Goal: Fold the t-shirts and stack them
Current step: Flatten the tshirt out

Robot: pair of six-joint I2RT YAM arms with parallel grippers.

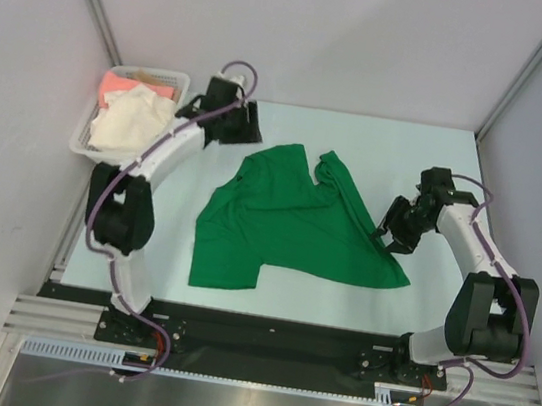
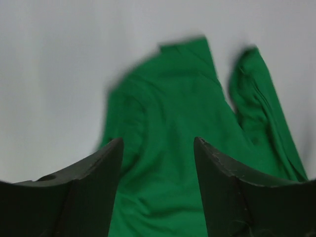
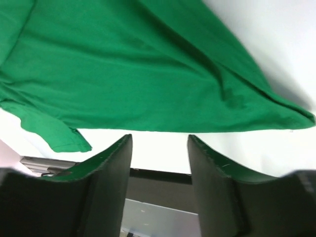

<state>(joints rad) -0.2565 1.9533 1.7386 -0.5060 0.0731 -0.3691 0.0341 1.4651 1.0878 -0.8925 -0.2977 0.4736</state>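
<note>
"White walls (image 1: 304,36) close in a pale table (image 1: 438,166) on three sides. What lies on it?"

"One green t-shirt (image 1: 288,226), about the middle, between the two arms. It is not flat. Its upper right part is bunched into a ridge of folds, and its lower right corner runs out to a point toward the right arm."

"And the other shirts?"

"A cream-white t-shirt (image 1: 131,123) and a salmon-pink t-shirt (image 1: 121,86) sit in a white lattice basket (image 1: 83,141) at the far left corner (cream nearer, pink showing behind it). Both are well apart from the green one."

"Where is the left gripper?"

"The left gripper (image 1: 247,124) hangs at the far left of the table, just right of the basket and beyond the green shirt's upper left edge. In its wrist view the jaws stand wide apart with nothing between them, and the green cloth shows below through the gap."

"Is it touching the cloth?"

"It looks to be clear of it, though the overhead view is too coarse to be certain."

"And the right gripper?"

"The right gripper (image 1: 391,235) is just beside the shirt's right edge, near that pointed corner. Its jaws are parted too, and the gap is empty. Only bare table and the dark front rail (image 3: 159,183) show between them, and the cloth lies beyond the fingertips."
</note>
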